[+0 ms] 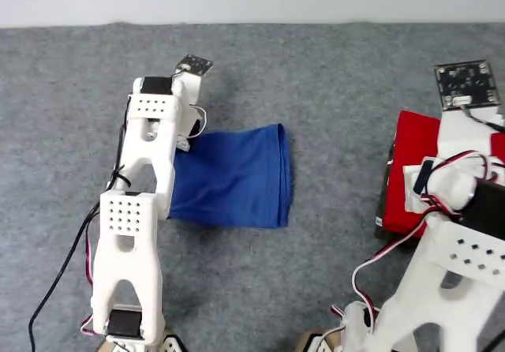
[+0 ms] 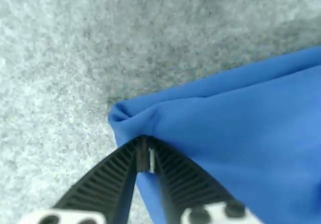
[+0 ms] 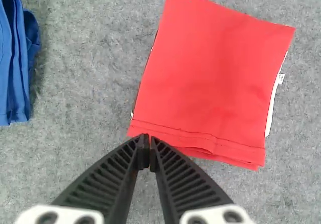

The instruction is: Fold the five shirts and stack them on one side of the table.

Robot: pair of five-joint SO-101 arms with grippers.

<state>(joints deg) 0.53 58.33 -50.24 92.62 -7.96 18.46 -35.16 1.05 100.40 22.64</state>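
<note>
A blue shirt [image 1: 237, 174], folded into a rough rectangle, lies on the grey mat left of centre. My left gripper [image 2: 144, 151] is shut on a bunched corner of the blue shirt [image 2: 241, 133] at its left edge, under the left arm [image 1: 150, 155]. At the right edge of the table a folded red shirt [image 1: 414, 143] tops a stack, with dark and white garment edges [image 3: 275, 101] peeking out beneath it. My right gripper [image 3: 146, 146] hangs shut above the near hem of the red shirt [image 3: 215, 78] with nothing in it. The blue shirt [image 3: 12, 58] also shows beside it.
Grey felt mat [image 1: 331, 76] covers the whole table, with bare mat between the blue shirt and the red stack. The right arm [image 1: 458, 202] and its red, black and white cables [image 1: 410, 237] cover part of the stack. A black cable [image 1: 59, 277] runs along the left arm.
</note>
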